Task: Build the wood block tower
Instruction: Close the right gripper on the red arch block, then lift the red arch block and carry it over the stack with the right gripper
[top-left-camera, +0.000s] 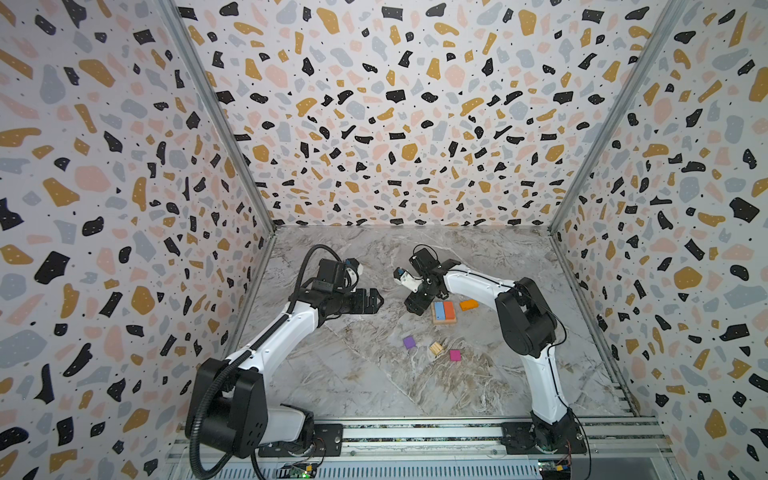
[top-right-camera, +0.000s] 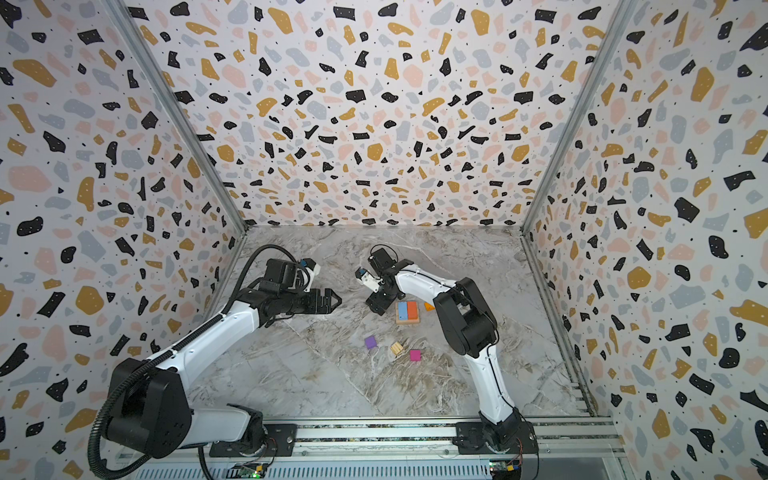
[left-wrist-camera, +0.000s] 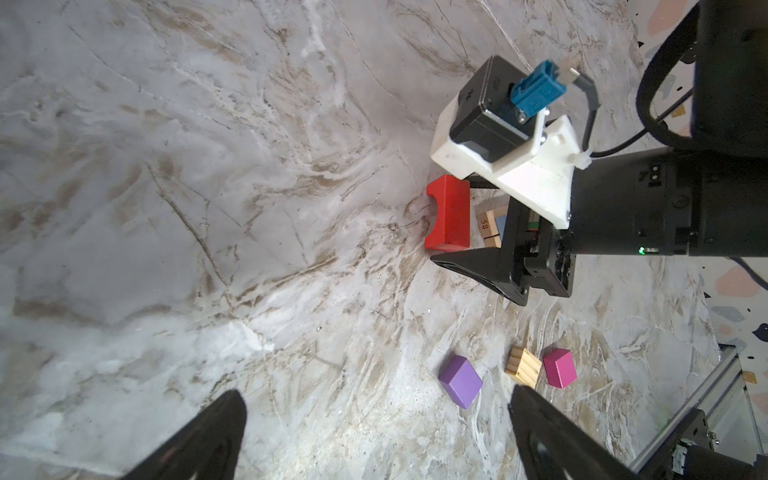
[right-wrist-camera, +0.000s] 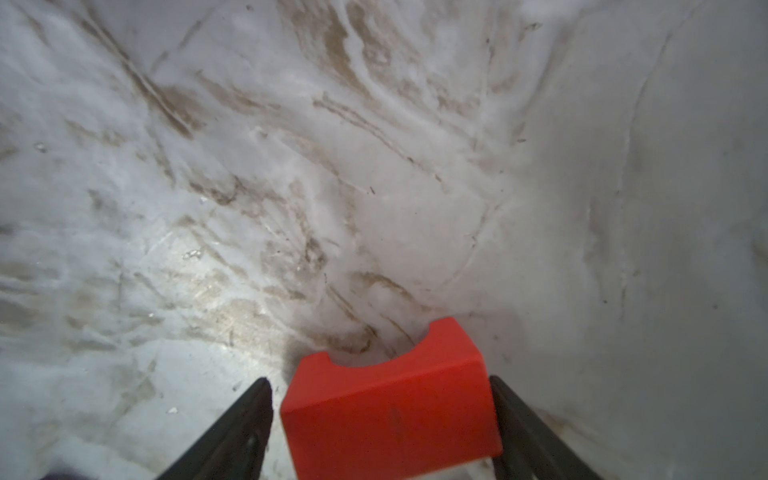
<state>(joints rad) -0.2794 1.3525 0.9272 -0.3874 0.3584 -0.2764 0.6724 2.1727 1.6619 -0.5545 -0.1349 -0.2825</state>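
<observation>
While the right gripper (right-wrist-camera: 379, 380) straddles the red arch block (left-wrist-camera: 451, 214), nothing looks clamped yet.
Its jaws stand apart, one at each end of the block's long axis. In a top view, the tower stack (top-left-camera: 444, 311) sits just beside at 3 o'clock, and the left gripper (top-left-camera: 376, 300), spread wide, is farther off at 9 o'clock.

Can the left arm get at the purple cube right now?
Probably yes. The left gripper is open and empty, the purple cube stands apart from the tan cube, and nothing lies between gripper and cube.
</observation>
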